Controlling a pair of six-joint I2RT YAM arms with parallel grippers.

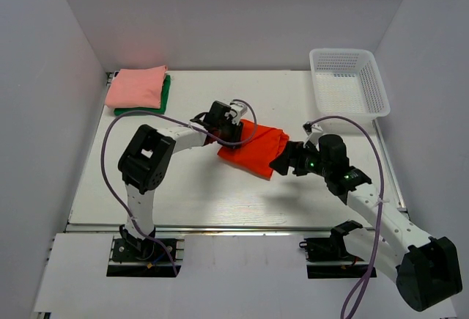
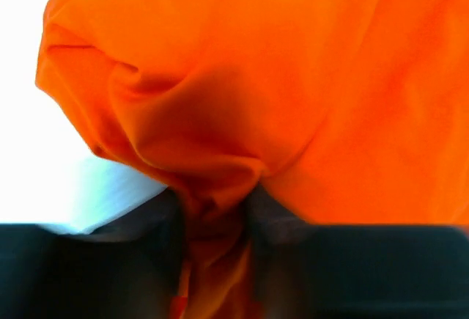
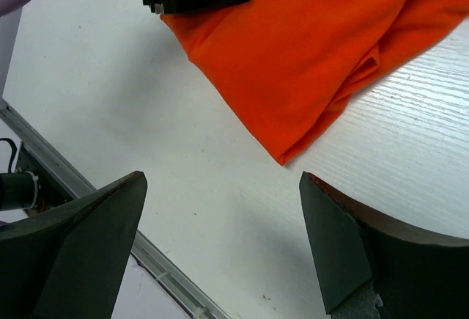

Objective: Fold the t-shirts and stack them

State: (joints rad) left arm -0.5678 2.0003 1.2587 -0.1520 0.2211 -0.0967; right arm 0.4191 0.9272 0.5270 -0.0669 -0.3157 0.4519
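Item: white table [image 1: 183, 187], walled on three sides, with bare surface along the whole near edge and down the left side. T-shirts, three. One orange-red t-shirt [image 1: 256, 150] lay partly folded and rumpled near the table's middle, well apart from every edge. One salmon-pink t-shirt [image 1: 135, 86] lay folded on top of one dark green t-shirt [image 1: 166, 93] in the far left corner, the green showing only as a strip along the pink one's right and near sides. Basket, one: white mesh basket [image 1: 344, 52] in the far right corner, well apart from the shirts. Grippers, two. The left gripper [image 1: 227, 136] sat at the orange-red shirt's far left edge. The left wrist view alone showed its grip: the left gripper [image 2: 216, 216] was clamped on a bunched fold of the orange-red t-shirt [image 2: 293, 77], the cloth filling most of that view. The right gripper [image 1: 282, 161] stood just beside the shirt's near right corner. The right wrist view alone showed its jaws spread wide, the right gripper [image 3: 221, 180] holding nothing, bare table between them, and a folded corner of the orange-red t-shirt [image 3: 308, 48] just ahead, not touched.
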